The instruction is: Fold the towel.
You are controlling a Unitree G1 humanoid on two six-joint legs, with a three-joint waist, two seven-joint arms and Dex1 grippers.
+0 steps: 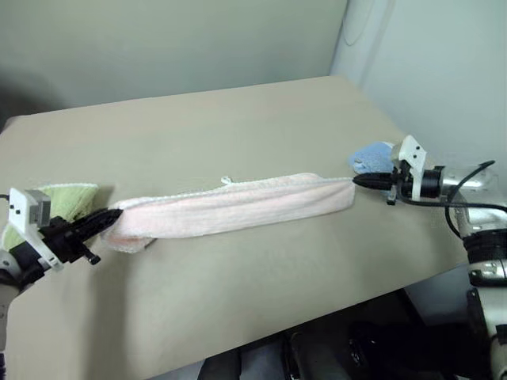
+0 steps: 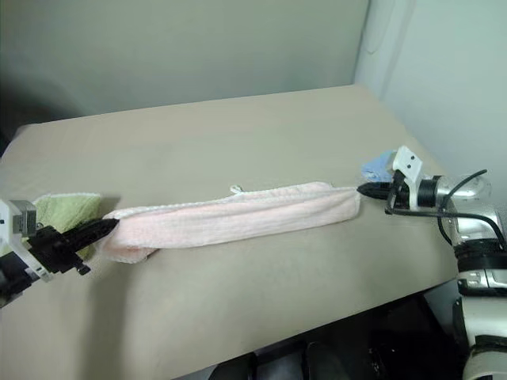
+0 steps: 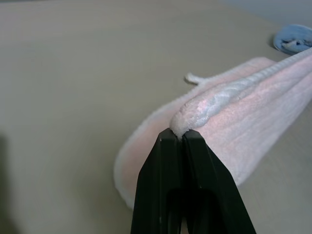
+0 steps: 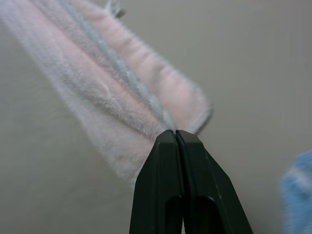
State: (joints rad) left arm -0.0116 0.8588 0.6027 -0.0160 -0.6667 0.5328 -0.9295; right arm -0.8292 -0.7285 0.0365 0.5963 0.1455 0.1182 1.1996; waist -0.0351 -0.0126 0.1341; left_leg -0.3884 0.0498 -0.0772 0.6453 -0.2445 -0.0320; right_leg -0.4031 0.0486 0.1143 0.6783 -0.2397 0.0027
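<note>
Two head views downward over table (image 1: 238,317); wrist views close along fingers (image 3: 195,185).

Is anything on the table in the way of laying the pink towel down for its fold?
Nothing visible. Both grippers, left and right, pinch the ends of the towel. The green towel and blue towel lie beyond those ends, on the table.

The pink towel (image 4: 122,92) is pinched at its white-edged end by the right end effector (image 4: 175,132), whose black fingers (image 4: 161,185) are pressed together. A blue cloth (image 4: 298,195) is seen on the table (image 4: 253,63) just beside them.
</note>
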